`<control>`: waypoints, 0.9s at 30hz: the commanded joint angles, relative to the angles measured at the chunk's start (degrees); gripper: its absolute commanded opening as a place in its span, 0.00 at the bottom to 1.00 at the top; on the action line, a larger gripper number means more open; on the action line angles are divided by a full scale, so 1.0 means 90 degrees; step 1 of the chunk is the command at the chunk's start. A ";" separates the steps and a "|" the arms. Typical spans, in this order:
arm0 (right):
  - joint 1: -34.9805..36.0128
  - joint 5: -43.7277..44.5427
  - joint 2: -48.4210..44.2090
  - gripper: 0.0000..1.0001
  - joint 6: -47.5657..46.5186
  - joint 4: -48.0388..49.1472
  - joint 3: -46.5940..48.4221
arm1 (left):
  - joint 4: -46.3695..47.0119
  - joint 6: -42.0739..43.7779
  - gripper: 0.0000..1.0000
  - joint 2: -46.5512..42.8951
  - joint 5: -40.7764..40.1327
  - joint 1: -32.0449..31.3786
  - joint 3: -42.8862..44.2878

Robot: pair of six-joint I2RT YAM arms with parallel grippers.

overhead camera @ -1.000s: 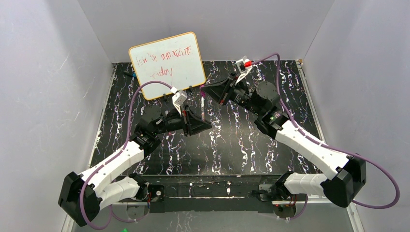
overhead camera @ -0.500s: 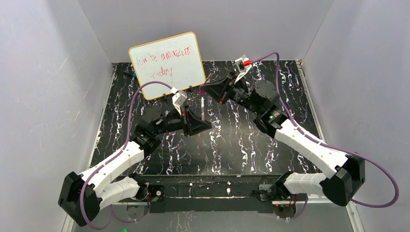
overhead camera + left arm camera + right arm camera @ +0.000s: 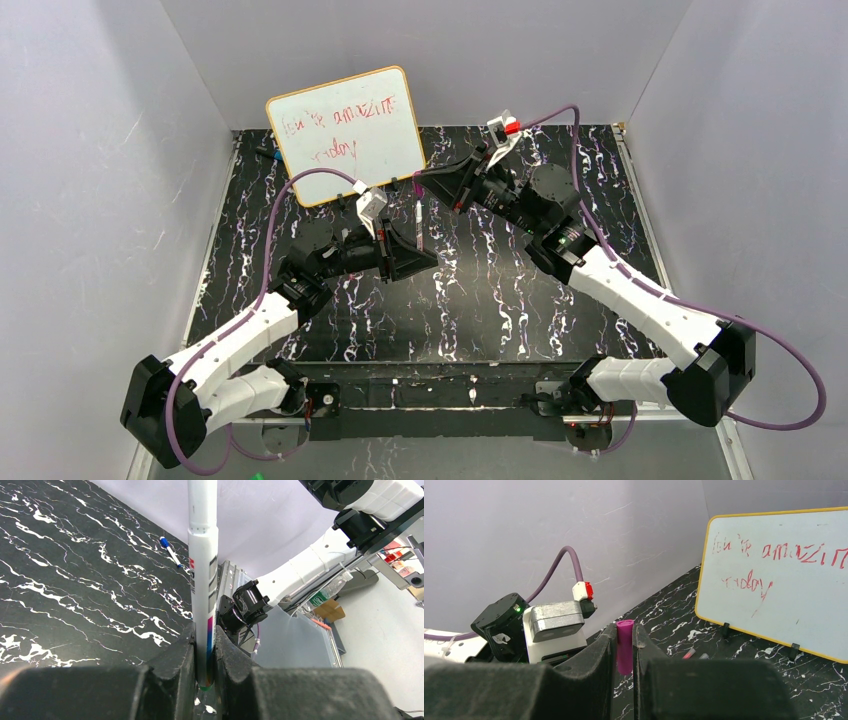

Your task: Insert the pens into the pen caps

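While both arms reach over the black marbled bench (image 3: 480, 300), each tool has something pinched in it. The left tool (image 3: 204, 655) is drawn in narrow around the white-bodied pen (image 3: 202, 570), gripping it by its coloured end, magenta just above the fingers (image 3: 175, 665). The long white barrel runs straight out from the tips and leaves the top of the wrist view. The right tool (image 3: 625, 652) is likewise nearly closed, clamped on a stubby magenta pen cap (image 3: 625, 630). The cap stands up between its fingers (image 3: 594, 665) with the top end poking just past them.

Seen from above, the two tools face each other over the far half of the bench. The pen's free end points away from the left tool toward the right one. The cap sits just beyond that end, roughly in line with it; from here they look close but apart.

Ahead of the right tool and off to its right stands a yellow-framed whiteboard (image 3: 784, 575) with red scribble. On the bench by its foot lies a short pink-red piece (image 3: 689, 653), too small to name. Beyond the left tool's tip, well clear of it, a blue-tipped marker (image 3: 171, 552) lies on the bench near the wall.
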 commanded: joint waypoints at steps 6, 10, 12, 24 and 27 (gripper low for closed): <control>0.0018 -0.0054 -0.0138 0.13 -0.0058 0.0280 0.0359 | 0.0177 0.0021 0.00 -0.0072 0.0190 -0.0030 -0.0029; 0.0025 -0.0116 -0.0073 0.13 -0.0059 0.0247 0.0477 | 0.0159 0.0020 0.00 -0.0086 0.0194 -0.0026 -0.0030; 0.0021 -0.0113 -0.0092 0.13 -0.0063 0.0268 0.0469 | 0.0138 0.0039 0.00 -0.0094 0.0192 -0.0025 -0.0037; 0.0017 -0.0177 -0.0136 0.13 -0.0054 0.0184 0.0466 | 0.0089 0.0112 0.00 -0.0082 0.0198 -0.0028 -0.0002; 0.0018 -0.0220 -0.0155 0.13 -0.0017 0.0181 0.0432 | 0.0061 0.0141 0.00 -0.0091 0.0183 -0.0028 -0.0006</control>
